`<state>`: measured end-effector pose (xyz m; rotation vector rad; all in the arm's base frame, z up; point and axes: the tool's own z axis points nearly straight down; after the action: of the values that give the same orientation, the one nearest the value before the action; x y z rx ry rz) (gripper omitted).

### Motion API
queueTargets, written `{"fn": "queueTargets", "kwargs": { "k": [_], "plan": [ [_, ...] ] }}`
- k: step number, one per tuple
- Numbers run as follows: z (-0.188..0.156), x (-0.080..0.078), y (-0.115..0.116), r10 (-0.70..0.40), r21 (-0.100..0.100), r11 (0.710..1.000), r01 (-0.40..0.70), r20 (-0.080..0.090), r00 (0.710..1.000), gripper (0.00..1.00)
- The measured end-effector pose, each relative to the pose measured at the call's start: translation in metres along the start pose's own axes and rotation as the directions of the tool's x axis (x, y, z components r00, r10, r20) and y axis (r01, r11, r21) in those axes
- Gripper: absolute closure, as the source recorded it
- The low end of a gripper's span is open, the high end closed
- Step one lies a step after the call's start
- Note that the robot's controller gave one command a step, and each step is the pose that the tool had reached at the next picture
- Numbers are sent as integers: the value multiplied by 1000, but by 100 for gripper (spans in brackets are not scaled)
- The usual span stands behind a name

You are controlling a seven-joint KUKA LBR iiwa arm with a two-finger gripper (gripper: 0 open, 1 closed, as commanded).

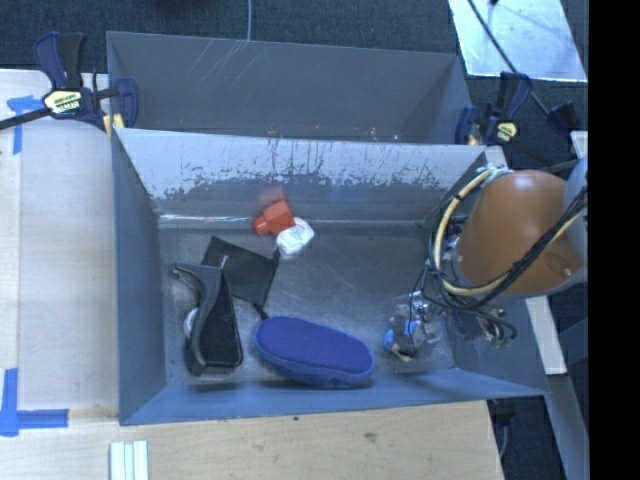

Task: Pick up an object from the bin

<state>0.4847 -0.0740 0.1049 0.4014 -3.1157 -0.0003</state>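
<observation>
Camera view: hand (pixel 408 336) sits in a bin (pixel 300 173) corner, grip state unreadable; centre over the blue oval pad (pixel 313 351) beside it before closing.

wrist cover (pixel 520 233): rounded, glossy orange-brown dome. cables (pixel 441 253): yellow and black, looped round the cover's left side, one dark lead across its face. gripper (pixel 406 340): small, silver-grey metal with blue fittings, thin wires about it.

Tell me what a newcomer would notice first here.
The big blue oval pad at the bin's front middle stands out first, with a black handled tool to its left. A small orange piece and a white scrap lie by the back wall. The gripper is low in the front right corner.
</observation>
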Motion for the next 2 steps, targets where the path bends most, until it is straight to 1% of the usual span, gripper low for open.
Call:
{"fn": "queueTargets", "kwargs": {
  "k": [1, 2],
  "plan": [
    [0, 0, 0, 0, 0, 1000, 0, 0, 1000, 0],
    [37, -7, -17, -19, -1, 1000, 19, -4, 1000, 0]
  ]
}}
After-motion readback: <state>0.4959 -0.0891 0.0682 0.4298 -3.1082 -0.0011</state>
